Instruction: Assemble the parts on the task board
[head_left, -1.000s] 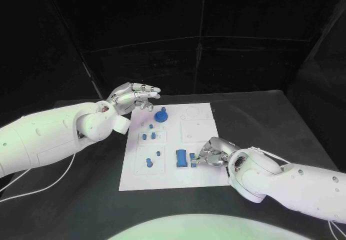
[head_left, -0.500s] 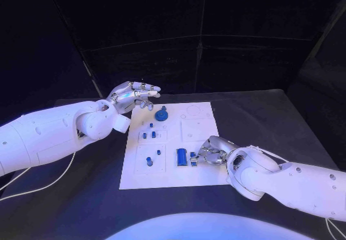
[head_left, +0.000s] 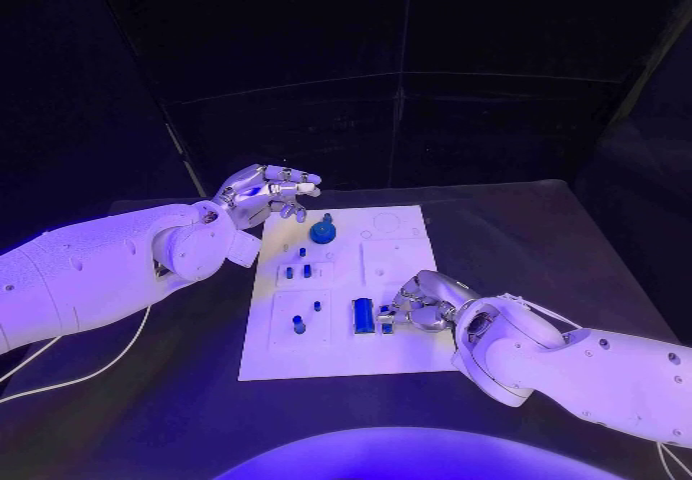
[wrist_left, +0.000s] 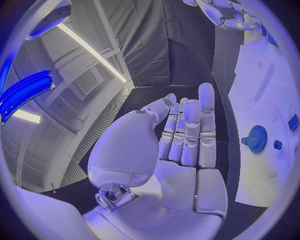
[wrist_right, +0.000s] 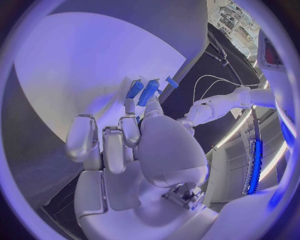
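The white task board (head_left: 392, 352) lies in the middle of the table. On it are a blue gear (head_left: 323, 232), several small blue pegs (head_left: 296, 271) and a blue block (head_left: 362, 314). My right hand (head_left: 420, 301) hovers over the board just right of the block, its fingers curled down, and pinches a small blue part (head_left: 387, 322) beside it. In the right wrist view that small blue part (wrist_right: 149, 92) sits at the fingertips (wrist_right: 129, 109). My left hand (head_left: 268, 191) hovers above the board's far left corner, empty, fingers apart. The left wrist view shows the gear (wrist_left: 254, 138) on the board (wrist_left: 262, 95).
The black table (head_left: 534, 240) runs wide on both sides of the board. A white cable (head_left: 87, 375) lies on it at the near left. Dark walls stand close behind the table.
Almost nothing has moved. My right hand's fingertips have shifted very slightly at the small part beside the block. The left hand is still.
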